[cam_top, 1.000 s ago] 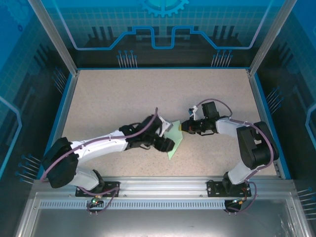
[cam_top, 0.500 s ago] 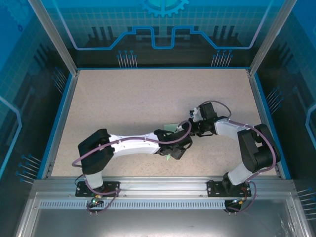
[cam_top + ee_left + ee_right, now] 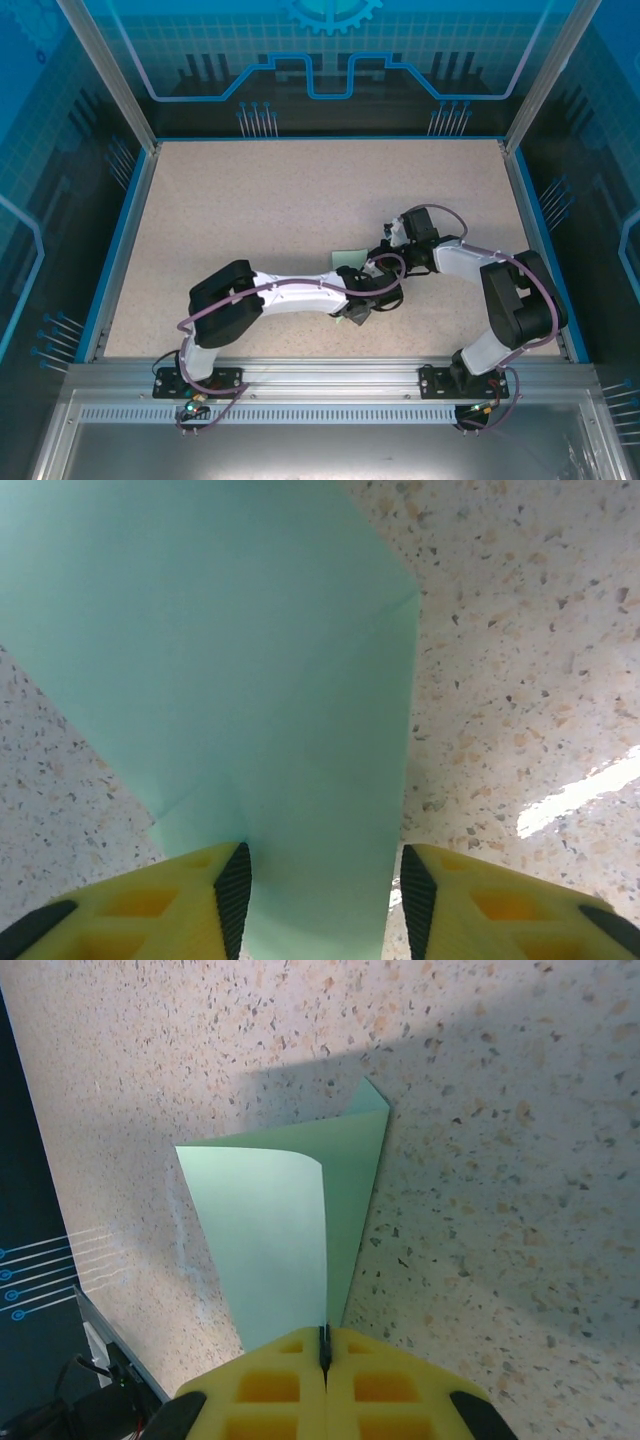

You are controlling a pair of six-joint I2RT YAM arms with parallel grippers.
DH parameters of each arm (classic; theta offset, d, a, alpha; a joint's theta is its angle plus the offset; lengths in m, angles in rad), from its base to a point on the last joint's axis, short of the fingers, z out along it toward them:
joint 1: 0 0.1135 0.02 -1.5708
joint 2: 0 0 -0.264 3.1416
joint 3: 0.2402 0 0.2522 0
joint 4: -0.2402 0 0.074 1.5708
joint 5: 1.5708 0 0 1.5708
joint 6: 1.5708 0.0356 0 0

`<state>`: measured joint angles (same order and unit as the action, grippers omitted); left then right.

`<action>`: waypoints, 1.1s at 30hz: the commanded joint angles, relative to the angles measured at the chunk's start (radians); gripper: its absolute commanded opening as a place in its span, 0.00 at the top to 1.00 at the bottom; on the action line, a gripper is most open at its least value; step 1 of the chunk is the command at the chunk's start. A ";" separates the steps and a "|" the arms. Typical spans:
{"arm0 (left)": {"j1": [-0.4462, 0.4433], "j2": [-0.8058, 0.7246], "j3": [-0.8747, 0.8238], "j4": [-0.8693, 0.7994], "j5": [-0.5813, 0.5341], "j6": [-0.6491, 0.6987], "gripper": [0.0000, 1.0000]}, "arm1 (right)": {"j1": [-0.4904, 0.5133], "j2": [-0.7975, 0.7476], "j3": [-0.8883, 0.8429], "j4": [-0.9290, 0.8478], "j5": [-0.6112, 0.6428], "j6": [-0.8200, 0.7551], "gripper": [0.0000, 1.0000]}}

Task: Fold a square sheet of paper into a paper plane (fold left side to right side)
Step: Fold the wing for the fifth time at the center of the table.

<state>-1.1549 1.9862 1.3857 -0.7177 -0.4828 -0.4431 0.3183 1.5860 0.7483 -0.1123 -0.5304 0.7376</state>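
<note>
Left gripper (image 3: 325, 892) I have standing part-open astride the paper (image 3: 230, 630), yellow fingers (image 3: 150, 905) either side of a narrow stretch, nothing clamped. My right gripper (image 3: 323, 1345) is clenched on the paper's tip, which I judge anchors it while a layer turns over. On the worktop (image 3: 230, 200) the paper lies a little right of centre, nearer the near edge than the far one, with both grippers meeting over it. One flap (image 3: 262, 1230) curls up off the layer below, so the fold looks unfinished. My next press with the left fingers should flatten it down.
</note>
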 commanded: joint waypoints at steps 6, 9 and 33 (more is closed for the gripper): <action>-0.005 0.031 0.041 -0.033 -0.016 0.012 0.68 | 0.019 0.019 0.034 -0.015 -0.006 0.008 1.00; -0.006 0.034 0.043 -0.031 -0.010 0.015 0.75 | 0.020 0.022 0.038 -0.018 -0.007 0.005 1.00; 0.094 -0.114 -0.096 0.168 0.270 0.034 0.92 | -0.139 -0.380 0.010 -0.193 0.214 -0.145 0.11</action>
<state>-1.0897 1.9362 1.3201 -0.6178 -0.3183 -0.4175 0.2111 1.2675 0.8059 -0.2382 -0.3721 0.6254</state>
